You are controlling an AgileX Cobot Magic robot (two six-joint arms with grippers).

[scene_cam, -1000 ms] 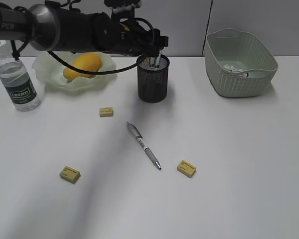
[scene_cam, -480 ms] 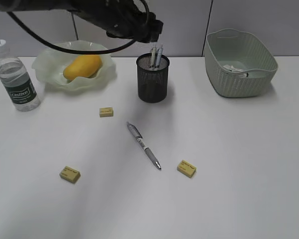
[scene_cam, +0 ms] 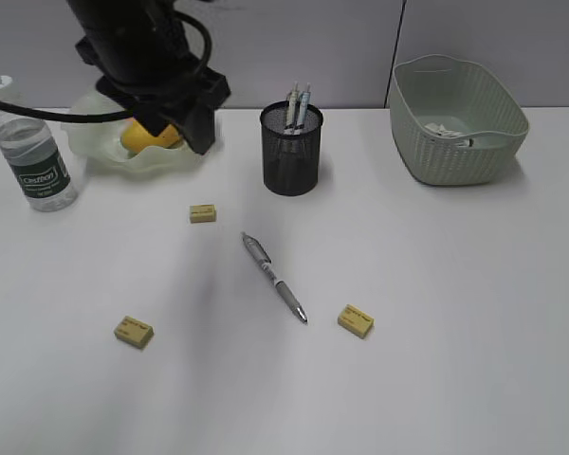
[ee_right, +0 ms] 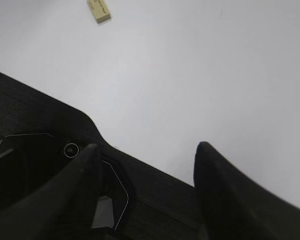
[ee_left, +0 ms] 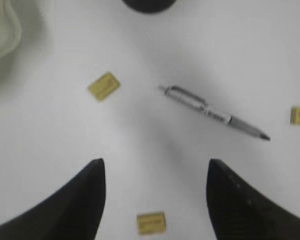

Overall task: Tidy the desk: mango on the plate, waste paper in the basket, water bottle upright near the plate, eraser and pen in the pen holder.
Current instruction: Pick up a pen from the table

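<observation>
A silver pen [scene_cam: 274, 277] lies on the white desk [scene_cam: 436, 284], also in the left wrist view [ee_left: 215, 114]. Three yellow erasers lie round it: one [scene_cam: 202, 213], one [scene_cam: 133, 331], one [scene_cam: 356, 320]. The black mesh pen holder [scene_cam: 291, 152] holds two pens [scene_cam: 299, 100]. The mango [scene_cam: 152, 136] rests in the green plate [scene_cam: 104, 156], partly hidden by my left arm [scene_cam: 152, 57]. My left gripper [ee_left: 155, 165] hangs open and empty high above an eraser [ee_left: 151, 223]. The water bottle [scene_cam: 33, 152] stands upright left of the plate. Waste paper [scene_cam: 446, 130] lies in the basket [scene_cam: 460, 142]. My right gripper [ee_right: 148, 147] is open and empty.
The right gripper hovers high over the desk's near edge and a dark base [ee_right: 50, 200], with one eraser [ee_right: 98, 9] farther off. In the exterior view the right arm is out of sight.
My left arm has swung left from above the pen holder and now hangs in front of the plate. Two pens stay standing in the holder.
</observation>
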